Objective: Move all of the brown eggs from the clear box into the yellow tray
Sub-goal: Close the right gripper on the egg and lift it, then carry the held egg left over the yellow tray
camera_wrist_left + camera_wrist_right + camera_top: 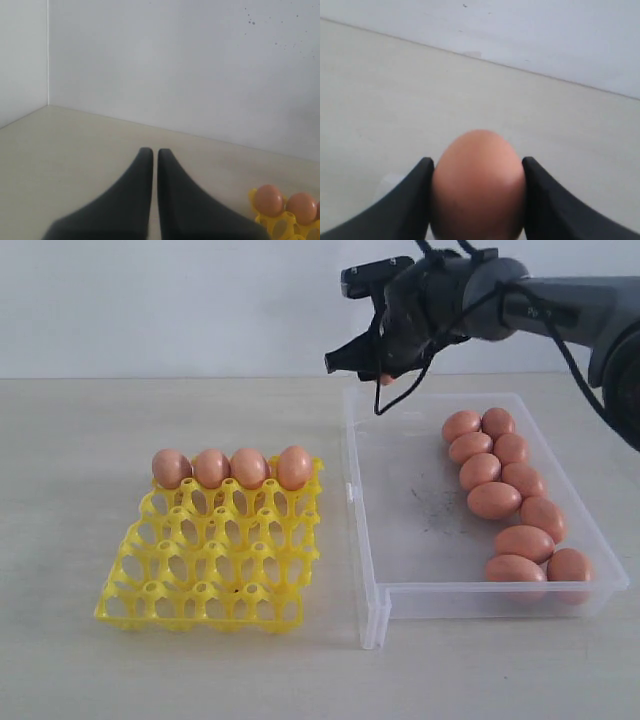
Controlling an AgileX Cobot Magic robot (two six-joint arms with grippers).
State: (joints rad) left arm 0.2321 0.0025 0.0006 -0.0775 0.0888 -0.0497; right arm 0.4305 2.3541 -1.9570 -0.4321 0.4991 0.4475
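Looking at the exterior view, the right gripper point(477, 161) hangs high in the upper middle of the frame, over the far left corner of the clear box point(400, 540), clamped on one brown egg point(479, 190). That egg's long axis runs along the fingers, with its rounded end poking out past the tips. Eleven more eggs point(494, 500) lie on their sides in a loose double line down the right side of the box, long axes mostly running across the frame, with dark smudges point(432, 508) on the floor beside them. Between the box and the yellow tray point(200, 585) sit the box's left wall and a strip of table point(80, 660). Four eggs point(249, 467) stand upright in the tray's top row. The left gripper point(150, 151) is closed on nothing, held high out of the exterior view.
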